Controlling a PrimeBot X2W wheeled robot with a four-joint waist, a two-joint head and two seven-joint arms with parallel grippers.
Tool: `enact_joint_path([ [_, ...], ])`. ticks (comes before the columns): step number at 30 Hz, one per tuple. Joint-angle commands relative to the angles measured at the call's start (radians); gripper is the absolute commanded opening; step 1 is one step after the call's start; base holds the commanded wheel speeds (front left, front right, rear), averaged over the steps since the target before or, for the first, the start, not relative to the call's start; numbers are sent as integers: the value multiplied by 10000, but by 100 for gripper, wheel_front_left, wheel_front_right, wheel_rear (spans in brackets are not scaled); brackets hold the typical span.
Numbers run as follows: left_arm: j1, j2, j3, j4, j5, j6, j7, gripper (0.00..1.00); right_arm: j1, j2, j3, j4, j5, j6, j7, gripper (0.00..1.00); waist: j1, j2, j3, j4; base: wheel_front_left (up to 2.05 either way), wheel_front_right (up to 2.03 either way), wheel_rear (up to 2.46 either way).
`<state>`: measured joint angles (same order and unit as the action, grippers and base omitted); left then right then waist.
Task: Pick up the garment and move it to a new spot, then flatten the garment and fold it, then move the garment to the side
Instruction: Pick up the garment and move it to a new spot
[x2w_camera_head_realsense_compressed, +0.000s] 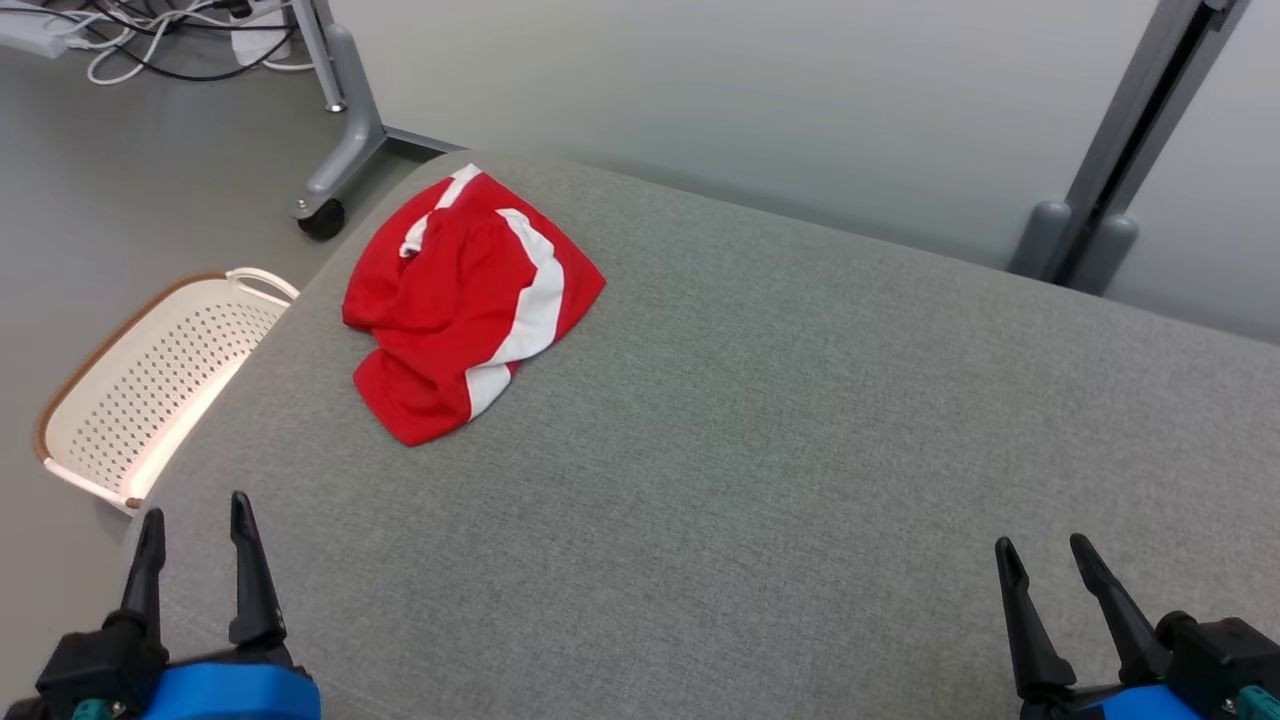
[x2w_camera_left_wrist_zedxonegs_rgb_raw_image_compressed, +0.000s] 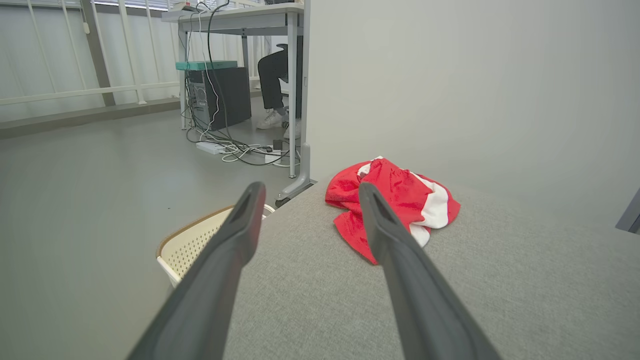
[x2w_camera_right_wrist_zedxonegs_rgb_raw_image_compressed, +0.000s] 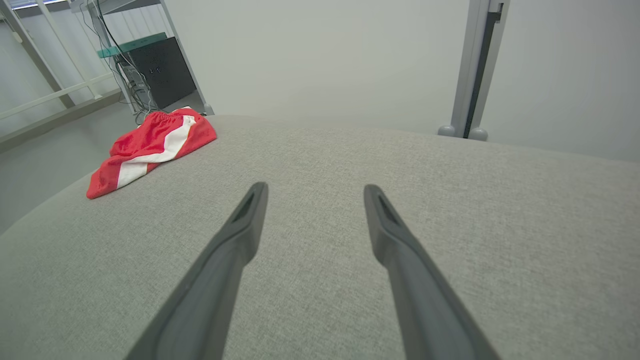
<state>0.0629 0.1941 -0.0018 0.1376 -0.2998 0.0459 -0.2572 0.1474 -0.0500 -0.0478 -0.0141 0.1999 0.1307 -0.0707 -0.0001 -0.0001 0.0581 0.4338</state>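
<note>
I see the red-and-white garment (x2w_camera_head_realsense_compressed: 455, 310) crumpled on the grey counter (x2w_camera_head_realsense_compressed: 780, 450), upper left of the frame, near its far corner. My left jaws, lower left, and right jaws, lower right, stand open, holding nothing.

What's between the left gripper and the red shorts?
Nothing. In the head view the grey cushion between the left gripper and the shorts is bare.
</note>
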Motion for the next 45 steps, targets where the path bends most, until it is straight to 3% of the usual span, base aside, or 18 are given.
enact_joint_path([
  [1, -472, 92, 63, 65, -75, -26, -29, 100, -228, -13, 9, -128, -153, 3, 33, 100, 1, 1, 118, -101, 0, 0, 0],
  [12, -3778, 651, 557, 1330, -554, -156, 157, 100, -965, -272, 95, -1357, -721, 4, 578, 100, 1, 1, 1662, -1621, 0, 0, 0],
  [24, -7460, 2247, 1054, 3889, -888, -453, 1042, 100, -1845, -644, -280, -3024, -875, 4, 1040, 100, 1, 1, 4019, -3390, 0, 0, 0],
  [33, -8982, 2700, 562, 6604, -902, -865, 2653, 100, -1931, -693, -698, -3659, -996, 3, 1250, 100, 1, 1, 4930, -3697, 0, 0, 0],
  [36, -9178, 2642, 407, 7170, -944, -941, 3121, 100, -1957, -711, -744, -3718, -1000, 3, 1267, 100, 1, 1, 4990, -3695, 0, 0, 0],
  [39, -9379, 2509, 171, 8145, -1024, -996, 4317, 100, -1978, -734, -840, -3796, -1020, 4, 1358, 100, 1, 1, 5000, -3640, 0, 0, 0],
  [45, -9552, 2313, 80, 8811, -1249, -1036, 5263, 100, -2004, -729, -791, -3823, -1032, 4, 1434, 100, 1, 1, 4931, -3583, 0, 0, 0],
])
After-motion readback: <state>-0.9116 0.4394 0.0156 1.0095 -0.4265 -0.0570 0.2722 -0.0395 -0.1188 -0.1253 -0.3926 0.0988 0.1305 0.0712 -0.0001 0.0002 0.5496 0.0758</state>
